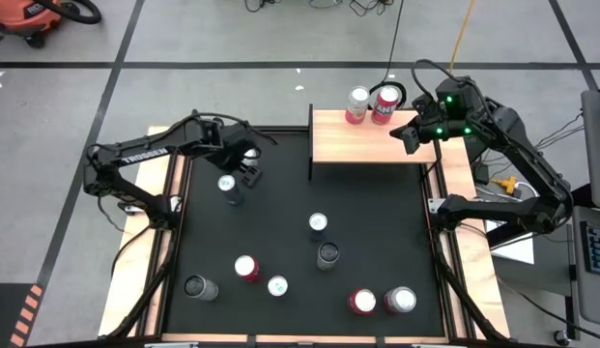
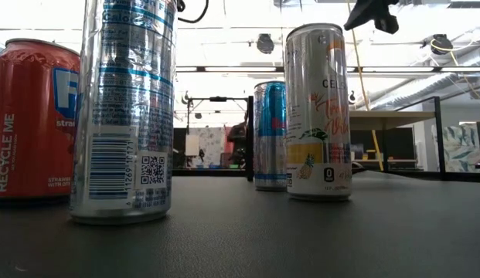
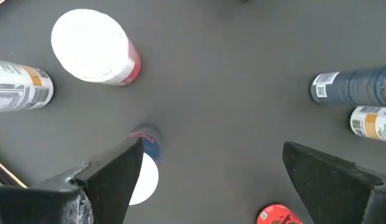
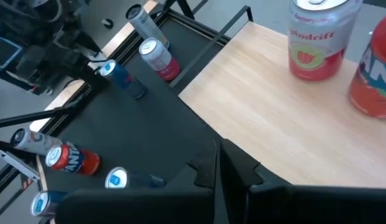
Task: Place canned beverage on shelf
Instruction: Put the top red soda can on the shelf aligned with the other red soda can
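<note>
Table (image 1: pixel 377 222): black mat with wooden edge strips; the high view shows nine cans standing scattered across it.
Shelf (image 1: pixel 357 140): light-wood board on a black frame at the far edge of the mat; the right wrist view shows its bare grain (image 4: pixel 273 124) close up.
Left arm: reaches over the far left of the mat; left gripper (image 1: pixel 240 166) hangs above a blue-sided can (image 1: pixel 228 185), fingers spread wide. Its wrist view looks straight down: the can's white top (image 3: pixel 143 180) sits just beside one finger (image 3: pixel 112 174), not between them.
Right arm: bent over the shelf's right end; right gripper (image 1: pixel 412 135) has fingers pressed together, empty, seen in its own view (image 4: pixel 219 171).
Cans on shelf: a pink-and-white can (image 1: pixel 357 104) and a red Fanta can (image 1: pixel 385 104), touching, at the back edge.
Low view only: labels read from the side, a tall silver Celsius can (image 2: pixel 127 108) and a Red Bull can (image 2: pixel 269 135) farther back.
</note>
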`<state>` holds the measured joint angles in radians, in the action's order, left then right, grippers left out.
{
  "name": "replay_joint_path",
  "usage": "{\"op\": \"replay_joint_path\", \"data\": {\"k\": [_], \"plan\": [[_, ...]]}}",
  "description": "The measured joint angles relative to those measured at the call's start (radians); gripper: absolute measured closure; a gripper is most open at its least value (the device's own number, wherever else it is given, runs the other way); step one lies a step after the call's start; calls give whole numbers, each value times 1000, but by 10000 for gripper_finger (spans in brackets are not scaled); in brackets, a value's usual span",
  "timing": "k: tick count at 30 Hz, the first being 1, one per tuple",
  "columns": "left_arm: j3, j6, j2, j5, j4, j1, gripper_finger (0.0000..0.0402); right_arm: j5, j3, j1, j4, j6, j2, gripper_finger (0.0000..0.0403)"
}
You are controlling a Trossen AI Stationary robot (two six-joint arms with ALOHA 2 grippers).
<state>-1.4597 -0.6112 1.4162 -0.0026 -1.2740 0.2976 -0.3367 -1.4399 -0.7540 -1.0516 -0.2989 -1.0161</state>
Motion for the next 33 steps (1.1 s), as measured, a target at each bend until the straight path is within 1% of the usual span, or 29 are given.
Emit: {"op": "replay_joint_path", "data": {"k": [2, 6, 10, 14, 18, 21, 24, 28, 33], "plan": [[6, 0, 0, 0, 7, 4, 15, -1, 0, 0, -1, 0, 1, 403], [7, 13, -1, -60, 8, 8, 15, -4, 0, 6, -34, 41, 9, 403], [7, 45, -12, -63, 24, 10, 15, -4, 0, 6, -48, 94, 19, 403], [7, 64, -29, -61, 83, 7, 15, -4, 0, 6, -46, 105, 30, 403], [7, 14, -53, -50, 94, -2, 15, -4, 0, 6, -62, 105, 45, 403], [7, -19, -70, -67, 89, -6, 15, -3, 0, 6, -81, 116, 62, 403], [7, -29, -74, -96, 91, -5, 15, 25, 0, 6, -96, 132, 74, 403], [7, -11, -74, -97, 92, -5, 15, 75, 0, 6, -98, 132, 78, 403], [7, 23, -74, -84, 92, -12, 15, 72, 0, 6, -109, 141, 78, 403]]}}
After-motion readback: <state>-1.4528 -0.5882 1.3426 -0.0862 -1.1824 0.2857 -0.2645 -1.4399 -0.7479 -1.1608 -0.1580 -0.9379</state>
